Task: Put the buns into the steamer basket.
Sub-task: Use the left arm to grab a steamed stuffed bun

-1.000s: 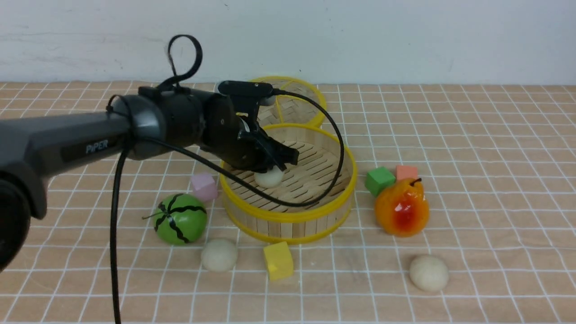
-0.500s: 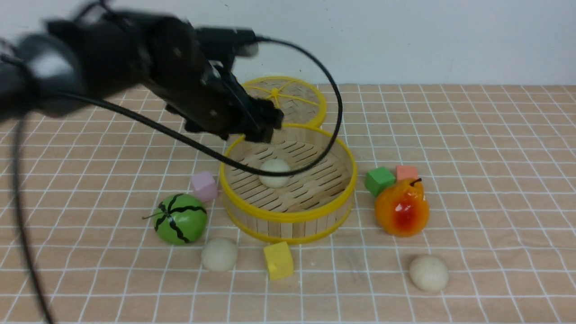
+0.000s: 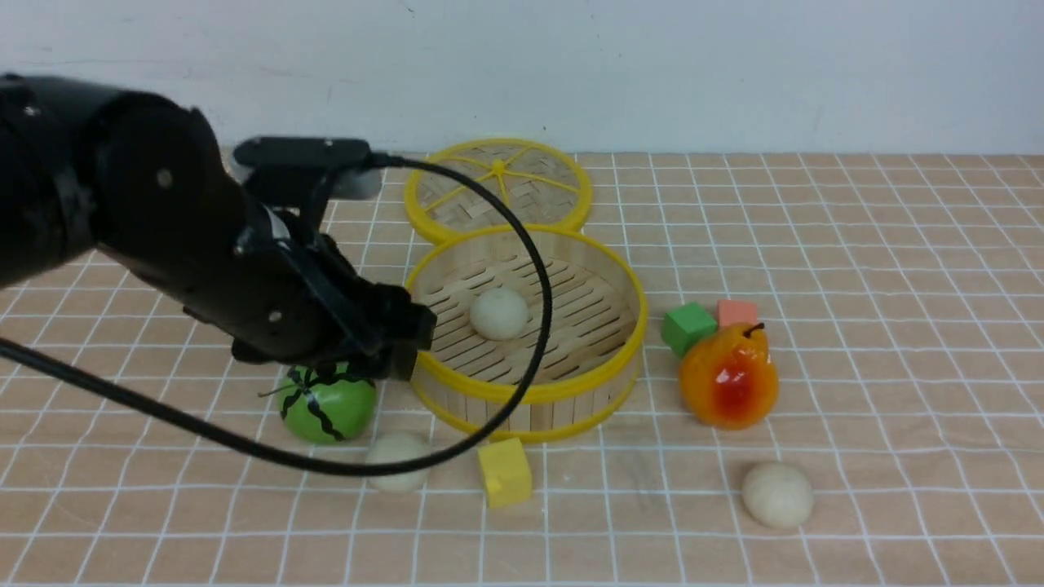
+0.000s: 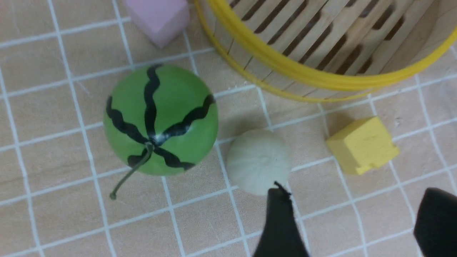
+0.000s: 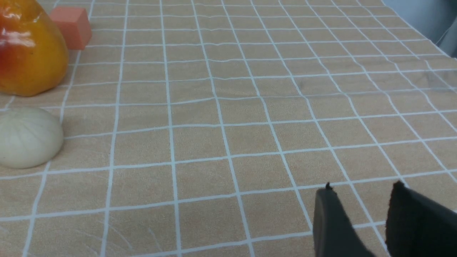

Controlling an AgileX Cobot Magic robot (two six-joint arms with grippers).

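Note:
The steamer basket [image 3: 526, 393] stands mid-table with one bun [image 3: 499, 313] on its slatted floor. A second bun [image 3: 397, 461] lies in front of the basket's left side, partly crossed by the arm's cable. A third bun [image 3: 777, 493] lies at the front right. My left gripper [image 3: 405, 359] hangs open and empty beside the basket's left wall, above the green melon toy. In the left wrist view my left gripper [image 4: 355, 192] is open, with the second bun [image 4: 257, 160] just beyond one fingertip. My right gripper [image 5: 362, 188] is open and empty, well apart from the third bun [image 5: 28, 137].
A green melon toy [image 3: 328, 403], a yellow cube [image 3: 504, 471], a green cube [image 3: 687, 326], an orange cube [image 3: 736, 311] and a pear [image 3: 728, 375] surround the basket. The woven lid [image 3: 497, 187] lies behind it. A pink cube [image 4: 159, 18] sits by the basket's left wall [image 4: 303, 75].
My left gripper let go of the bun in the basket, rose, and swung back to the front left, over the melon and the second bun. The bun stays in the basket.

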